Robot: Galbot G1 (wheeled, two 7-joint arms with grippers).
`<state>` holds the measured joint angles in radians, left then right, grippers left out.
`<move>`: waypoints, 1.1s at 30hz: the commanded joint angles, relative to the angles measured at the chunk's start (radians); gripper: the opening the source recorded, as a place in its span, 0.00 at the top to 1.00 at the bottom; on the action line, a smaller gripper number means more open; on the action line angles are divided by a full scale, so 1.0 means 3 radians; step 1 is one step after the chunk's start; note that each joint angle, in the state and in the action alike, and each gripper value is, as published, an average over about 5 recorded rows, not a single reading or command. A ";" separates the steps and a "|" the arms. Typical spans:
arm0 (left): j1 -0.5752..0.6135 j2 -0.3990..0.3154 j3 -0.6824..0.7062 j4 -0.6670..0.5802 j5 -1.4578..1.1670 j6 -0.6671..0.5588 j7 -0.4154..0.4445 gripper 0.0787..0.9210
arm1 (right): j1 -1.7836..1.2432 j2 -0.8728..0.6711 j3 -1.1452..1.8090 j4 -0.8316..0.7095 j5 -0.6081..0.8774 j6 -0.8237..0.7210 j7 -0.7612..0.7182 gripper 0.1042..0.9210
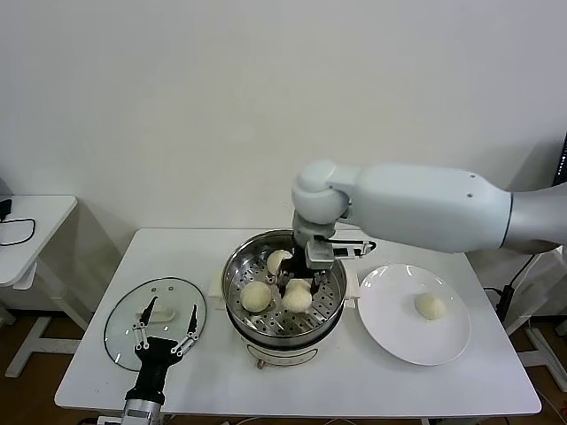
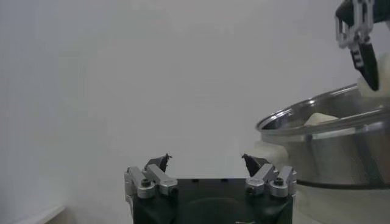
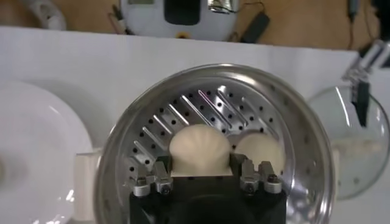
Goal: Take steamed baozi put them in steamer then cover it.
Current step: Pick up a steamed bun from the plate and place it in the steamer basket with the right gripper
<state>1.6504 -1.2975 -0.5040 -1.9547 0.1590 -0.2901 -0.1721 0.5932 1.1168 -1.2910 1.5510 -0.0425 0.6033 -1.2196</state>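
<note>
While on a white table (image 1: 106,372) by a white wall (image 1: 177,88):
Right gripper (image 3: 200,171) clasping a baozi (image 3: 198,150) inside steamer (image 1: 237,270); left gripper (image 1: 165,332) spread wide over cover (image 1: 124,310).

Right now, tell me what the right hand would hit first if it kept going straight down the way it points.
The right hand points down into the steamer and is shut on a baozi. Going straight on, that bun would likely meet the perforated tray first, beside another bun; the remaining height is hard to judge.

Steamer (image 2: 341,143) cut off at frame edge, 1 baozi (image 1: 279,260) partly hidden behind right end effector (image 1: 296,282)
</note>
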 commanded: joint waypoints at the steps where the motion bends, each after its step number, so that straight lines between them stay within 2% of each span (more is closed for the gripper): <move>1: -0.0006 -0.0006 0.0002 0.0020 -0.0002 -0.0007 -0.0001 0.12 | -0.0213 0.0118 0.0053 0.0039 -0.0324 0.0265 -0.0022 0.33; 17: -0.0015 -0.0014 0.0002 0.0038 -0.0004 -0.0025 -0.0003 0.12 | -0.0330 0.0131 0.0076 0.0047 -0.0419 0.0350 -0.0081 0.32; 27: -0.0030 -0.0016 0.0001 0.0063 -0.0005 -0.0029 -0.0003 0.12 | -0.0352 0.0093 0.0166 0.0059 -0.0508 0.0360 -0.0038 0.14; 33: -0.0034 -0.0016 0.0005 0.0073 -0.0004 -0.0025 -0.0003 0.12 | -0.0318 -0.0061 0.0511 0.0011 -0.0467 0.0304 -0.0023 0.12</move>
<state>1.6406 -1.3025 -0.5026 -1.9348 0.1573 -0.2989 -0.1733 0.4962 1.1322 -1.2302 1.5628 -0.1808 0.7032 -1.2295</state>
